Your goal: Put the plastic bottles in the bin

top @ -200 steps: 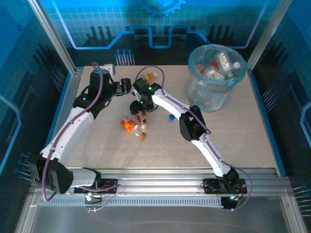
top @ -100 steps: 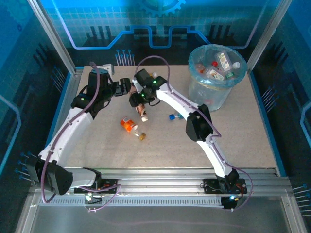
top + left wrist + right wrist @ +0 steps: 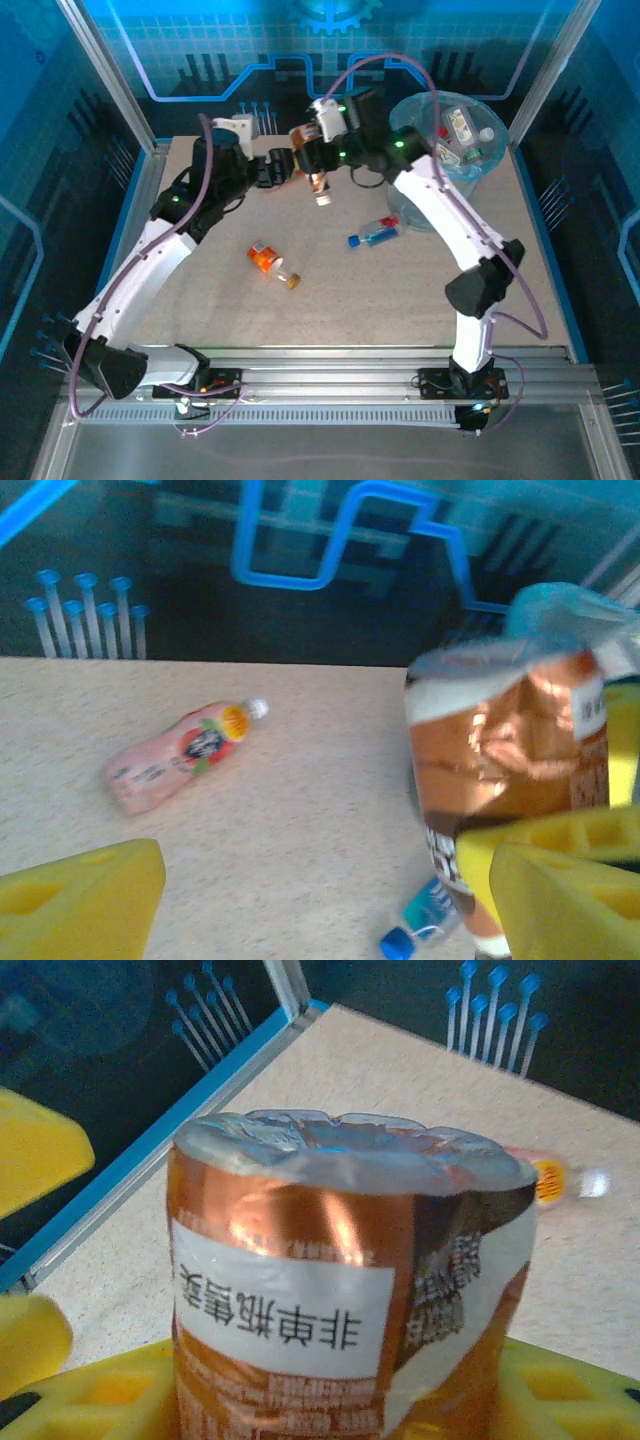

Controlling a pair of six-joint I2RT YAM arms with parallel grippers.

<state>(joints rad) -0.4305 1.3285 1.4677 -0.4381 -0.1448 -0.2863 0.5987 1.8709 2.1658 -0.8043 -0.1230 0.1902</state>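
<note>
My right gripper [image 3: 312, 160] is shut on a brown plastic bottle [image 3: 318, 178] with a copper and white label, held off the table with its white cap pointing down, left of the bin [image 3: 430, 190]. The right wrist view shows this bottle [image 3: 340, 1260] base-up between my yellow fingers [image 3: 560, 1390]. The round bin, lined with a pale bag, holds several bottles [image 3: 458, 125]. Just left of the brown bottle [image 3: 500, 750], my left gripper [image 3: 272, 170] stands open and empty. On the table lie a pink bottle [image 3: 175, 760], a blue-capped bottle [image 3: 374, 233] and an orange bottle [image 3: 263, 257].
The orange bottle has a clear neck with a brownish cap [image 3: 288, 278]. A metal frame and blue panels [image 3: 120, 100] close in the table's sides and back. The right arm's elbow [image 3: 480, 290] stands over the table's right part.
The right arm lifted the brown bottle off the table's middle and carried it up, back and right. Its elbow swung out right. The left gripper shifted slightly right.
</note>
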